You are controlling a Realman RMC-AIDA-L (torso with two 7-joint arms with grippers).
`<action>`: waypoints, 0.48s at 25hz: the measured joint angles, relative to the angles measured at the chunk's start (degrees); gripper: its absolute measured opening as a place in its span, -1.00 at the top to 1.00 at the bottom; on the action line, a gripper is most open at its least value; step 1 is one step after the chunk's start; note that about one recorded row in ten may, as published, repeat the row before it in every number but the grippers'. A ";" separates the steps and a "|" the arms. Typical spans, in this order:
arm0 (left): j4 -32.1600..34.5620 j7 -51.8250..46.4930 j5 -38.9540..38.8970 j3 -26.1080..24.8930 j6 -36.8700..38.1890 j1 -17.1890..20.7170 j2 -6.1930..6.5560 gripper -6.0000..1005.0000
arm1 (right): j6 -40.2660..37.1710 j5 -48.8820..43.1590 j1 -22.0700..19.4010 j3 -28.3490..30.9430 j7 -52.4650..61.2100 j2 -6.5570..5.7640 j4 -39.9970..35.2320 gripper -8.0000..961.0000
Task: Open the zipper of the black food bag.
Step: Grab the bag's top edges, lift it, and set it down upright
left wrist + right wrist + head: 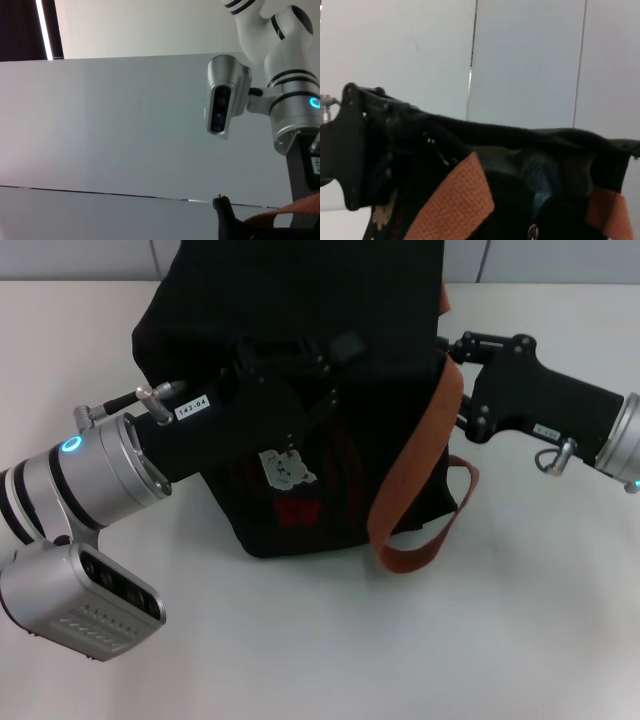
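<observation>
The black food bag (300, 300) stands upright at the table's middle, its bear patch (285, 468) and red print facing me. One orange-brown strap (415, 475) hangs down its right front. My left gripper (335, 355) reaches in from the left and lies against the bag's upper front, black against black. At the bag's upper right edge, beside the strap, is my right gripper (450, 380). In the right wrist view the bag's top edge (520, 135) sags between two straps, and a small silver metal piece (533, 231) shows below. The zipper line itself I cannot trace.
A white table (520, 640) surrounds the bag, with grey wall panels (125, 110) behind. The left arm's wrist camera housing (85, 600) hangs low at the front left. The right arm (290, 90) appears in the left wrist view.
</observation>
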 joint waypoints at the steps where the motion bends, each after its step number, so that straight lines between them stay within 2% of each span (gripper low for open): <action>1: 0.00 0.00 0.00 0.00 0.00 0.00 0.00 0.81 | 0.00 0.00 0.00 0.00 0.00 0.00 0.00 0.30; 12: 0.03 0.00 0.02 0.03 0.06 -0.01 0.00 0.81 | 0.40 0.95 0.56 -3.46 -4.27 0.04 0.61 0.32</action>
